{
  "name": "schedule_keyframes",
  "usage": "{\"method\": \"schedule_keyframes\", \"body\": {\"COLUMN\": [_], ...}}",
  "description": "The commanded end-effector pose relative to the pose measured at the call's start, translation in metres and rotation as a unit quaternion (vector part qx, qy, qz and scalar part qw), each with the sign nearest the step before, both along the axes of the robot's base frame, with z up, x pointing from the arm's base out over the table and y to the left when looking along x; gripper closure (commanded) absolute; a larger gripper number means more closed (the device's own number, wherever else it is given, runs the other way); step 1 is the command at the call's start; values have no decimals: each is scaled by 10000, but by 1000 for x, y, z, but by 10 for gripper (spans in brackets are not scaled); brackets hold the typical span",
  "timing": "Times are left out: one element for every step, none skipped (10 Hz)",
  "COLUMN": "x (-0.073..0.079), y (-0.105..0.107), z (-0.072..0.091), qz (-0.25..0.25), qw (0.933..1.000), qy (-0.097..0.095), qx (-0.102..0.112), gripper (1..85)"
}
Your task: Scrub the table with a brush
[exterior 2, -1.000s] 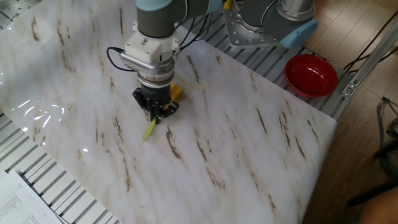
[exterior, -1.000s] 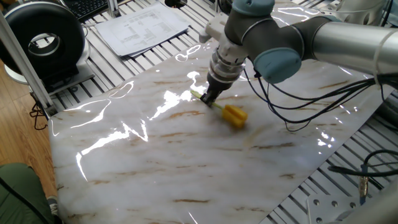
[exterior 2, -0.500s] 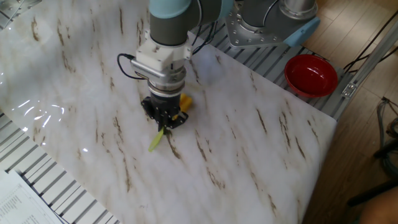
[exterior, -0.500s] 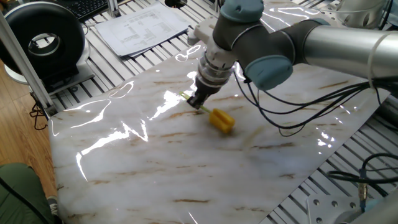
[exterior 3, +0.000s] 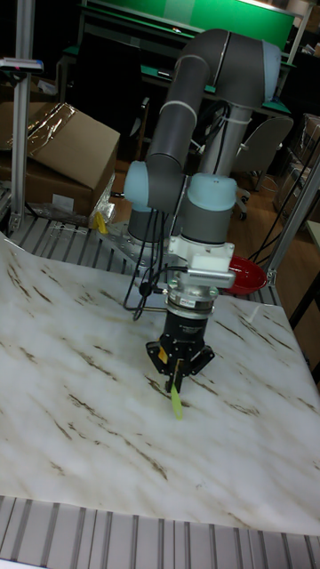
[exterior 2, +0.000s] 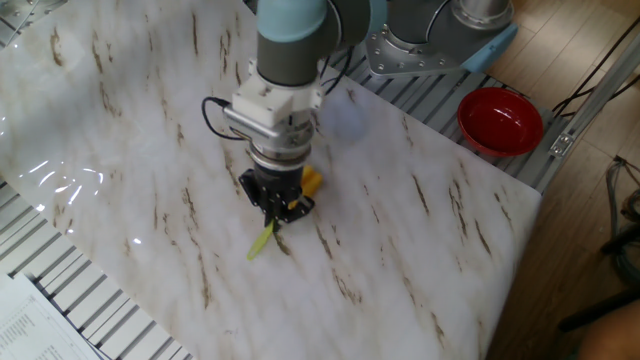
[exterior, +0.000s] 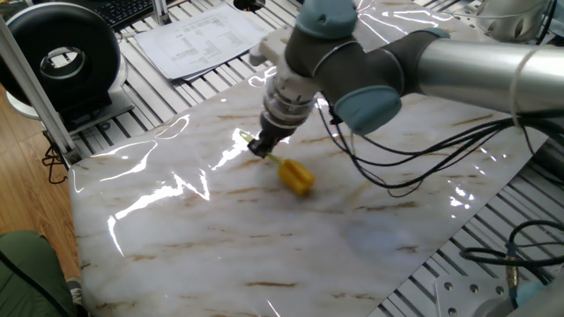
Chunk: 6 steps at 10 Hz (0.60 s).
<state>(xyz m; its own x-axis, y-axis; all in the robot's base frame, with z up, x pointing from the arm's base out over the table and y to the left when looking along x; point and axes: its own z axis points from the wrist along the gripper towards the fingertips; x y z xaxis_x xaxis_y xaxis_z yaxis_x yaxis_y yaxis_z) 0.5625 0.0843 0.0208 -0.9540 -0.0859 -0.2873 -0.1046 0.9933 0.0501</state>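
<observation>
The brush (exterior: 292, 173) lies low on the marble table (exterior: 220, 238), its yellow bristle head touching the slab and its thin yellow-green handle pointing back into my gripper (exterior: 262, 148). My gripper is shut on that handle. In the other fixed view my gripper (exterior 2: 277, 208) covers most of the brush (exterior 2: 311, 181), and the handle's free end sticks out below the fingers over the table (exterior 2: 420, 260). In the tall fixed view the gripper (exterior 3: 178, 366) points straight down and only the brush (exterior 3: 177, 398) handle tip shows under it.
A red bowl (exterior 2: 500, 120) sits off the slab's far corner beside the robot base. Printed papers (exterior: 198, 37) and a black round device (exterior: 62, 62) lie on the grey slatted frame. Black cables (exterior: 414, 158) hang from the arm over the slab.
My gripper has dragged the brush across the slab, leftward in one fixed view and rightward in the other, the bristle head trailing on the surface. The grip on the handle is unchanged.
</observation>
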Motion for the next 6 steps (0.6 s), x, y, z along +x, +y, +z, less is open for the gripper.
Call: {"method": "schedule_keyframes", "body": {"x": [21,26,29,40,48,55], "y": [24,28,26,13,-1,-21], "z": [5,5,3,1,0,-1], "qz": [-202,-253,-288,-80,116,344], "qw": [9998,9997,9996,9998,9995,9981], "qy": [-35,-39,-16,-114,-163,-200], "qx": [35,51,-23,-147,-239,-464], "gripper": [847,847,847,847,847,847]}}
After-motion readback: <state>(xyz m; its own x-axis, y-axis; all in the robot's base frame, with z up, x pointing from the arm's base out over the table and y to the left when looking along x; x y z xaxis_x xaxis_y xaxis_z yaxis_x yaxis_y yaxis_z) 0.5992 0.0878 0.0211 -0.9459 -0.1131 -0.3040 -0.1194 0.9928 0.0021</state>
